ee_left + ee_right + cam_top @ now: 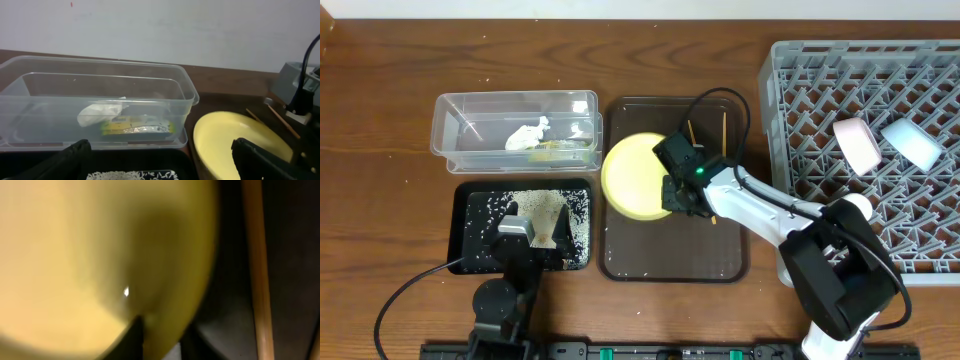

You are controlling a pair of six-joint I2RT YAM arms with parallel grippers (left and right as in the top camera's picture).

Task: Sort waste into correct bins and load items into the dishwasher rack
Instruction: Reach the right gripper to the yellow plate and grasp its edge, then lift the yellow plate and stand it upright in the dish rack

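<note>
The yellow plate (pixel 630 175) lies on the dark brown serving tray (pixel 670 260). My right gripper (pixel 678 195) is shut on the plate's right rim; in the right wrist view its fingers (pixel 160 330) straddle the plate's edge (pixel 75 255). Two chopsticks (pixel 724 128) lie on the brown tray to the right of the plate; one shows in the right wrist view (pixel 260 270). The clear tub (pixel 450 110) holds the white tissue (pixel 97 114) and the green-yellow wrapper (pixel 137 127). My left gripper (pixel 160 165) is open and empty over the black tray (pixel 460 230), which holds rice scraps (pixel 495 215).
The grey dishwasher rack (pixel 800 80) stands at the right and holds the white-pink bowl (pixel 857 143) and the light-blue bowl (pixel 912 143). The right arm's cable arches over the brown tray. Bare wooden table lies at the far left and along the back.
</note>
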